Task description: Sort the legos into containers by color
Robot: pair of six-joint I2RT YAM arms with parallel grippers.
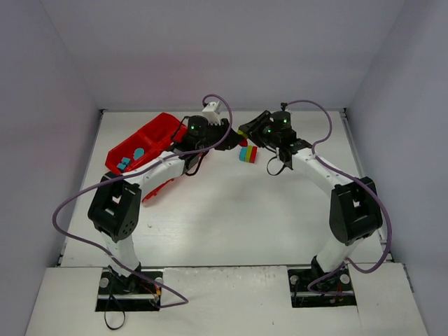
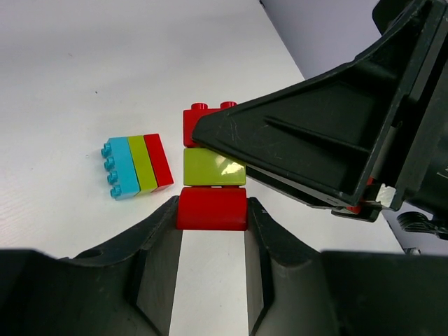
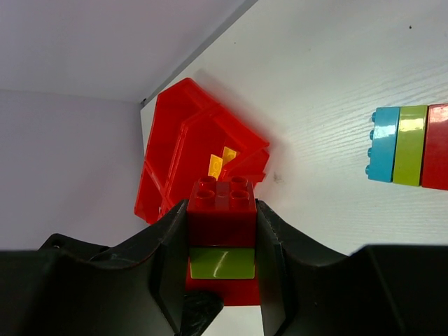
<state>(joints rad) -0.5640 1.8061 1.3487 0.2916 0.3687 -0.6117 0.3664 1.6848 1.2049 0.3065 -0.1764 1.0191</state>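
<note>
A small stack of a red brick, a lime green brick and another red brick is held between both grippers above the table. My left gripper is shut on the red brick at one end. My right gripper is shut on the studded red brick at the other end. In the top view the two grippers meet tip to tip. A second stack of teal-blue, green and red lies on the table just beside them. The red tray stands at the far left.
The tray holds teal-blue bricks in one compartment and yellow bricks in another. The left arm's forearm passes over the tray's near side. The grey walls close the table at the back and both sides.
</note>
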